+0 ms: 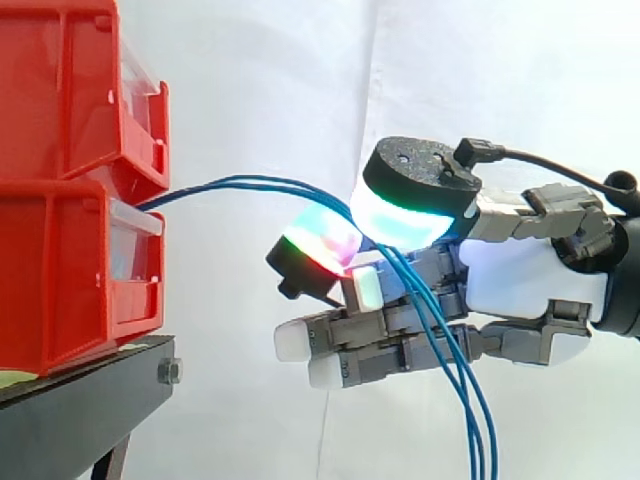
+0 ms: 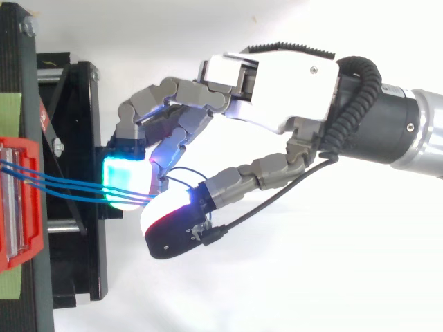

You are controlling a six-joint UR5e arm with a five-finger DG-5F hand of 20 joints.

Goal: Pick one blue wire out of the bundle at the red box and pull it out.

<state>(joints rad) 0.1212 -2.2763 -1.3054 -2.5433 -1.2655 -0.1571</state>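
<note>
- 2 red bins [image 1: 60, 290] sit stacked, 1 on top of the other, on a black stand [image 1: 90, 400] in front of a white curtain [image 1: 260, 60].
- The blue wires [image 1: 245, 182], 3 by the look of them, leave the front of the bins at the seam between the upper and lower bin.
- From there they arc to the right through open air, close together, apart from the stand.
- The hand [image 2: 291, 90] comes in from the right and stops well short of the bins.
- It is closed in a pinch: the thumb pad [image 1: 400, 215], glowing cyan and green, presses toward a finger pad [image 1: 320, 240] glowing green and red.
- The wires run into the gap between these pads; I cannot tell how many are actually clamped.
- Past the pinch, the wires hang down in front of the hand and off the bottom of the side view.
- The other fingers [image 1: 300, 345] lie straighter below the pinch, white tips pointing toward the bins.
</note>
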